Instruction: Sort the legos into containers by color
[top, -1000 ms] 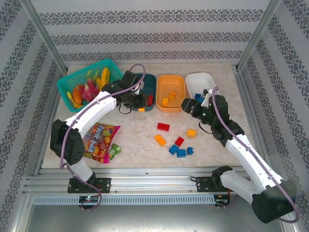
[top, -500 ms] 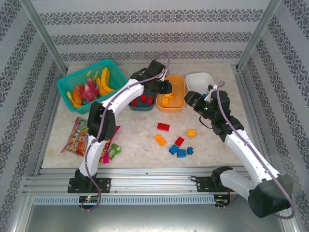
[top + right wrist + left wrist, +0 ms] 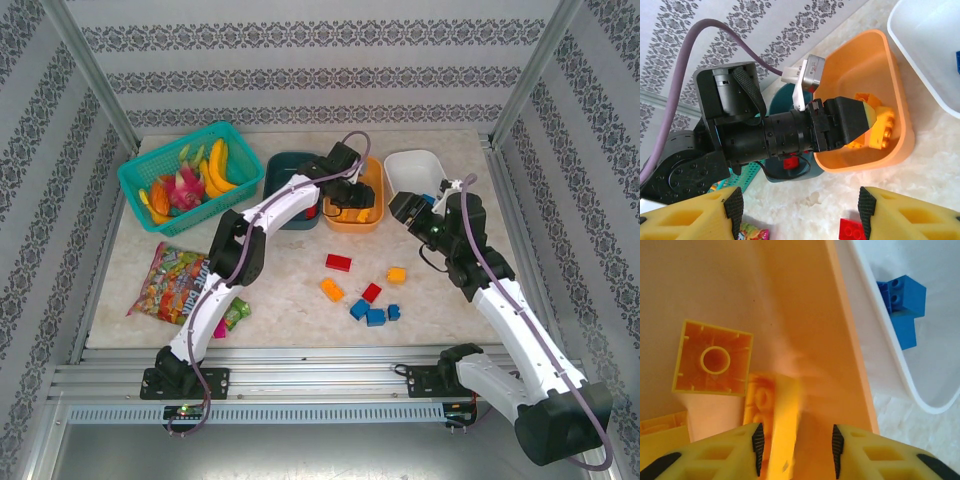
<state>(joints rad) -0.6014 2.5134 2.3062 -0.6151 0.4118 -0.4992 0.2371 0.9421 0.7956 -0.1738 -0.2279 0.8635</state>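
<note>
My left gripper [image 3: 350, 207] hangs inside the orange container [image 3: 377, 198] with its jaws apart. A blurred orange lego [image 3: 782, 425] is between its fingers, loose beside the left pad [image 3: 758, 446]. More orange legos [image 3: 714, 359] lie on the floor of the orange container [image 3: 850, 350]. The white container [image 3: 410, 168] holds a blue lego [image 3: 902, 300], and the dark teal container [image 3: 279, 170] holds a red one [image 3: 790, 162]. Several red, orange and blue legos [image 3: 371, 292] lie loose mid-table. My right gripper [image 3: 405, 207] is open and empty, high over the table before the white container.
A turquoise basket [image 3: 185, 175] of toy fruit stands at the back left. A candy bag [image 3: 170, 283] lies front left. The left arm's wrist [image 3: 765, 135] reaches across in front of my right gripper [image 3: 800, 210]. A red lego [image 3: 852, 231] lies just by the right finger.
The left arm swung from the teal container to the orange one carrying an orange lego, then parted its jaws and let it go. The right gripper shifted slightly toward the white container.
</note>
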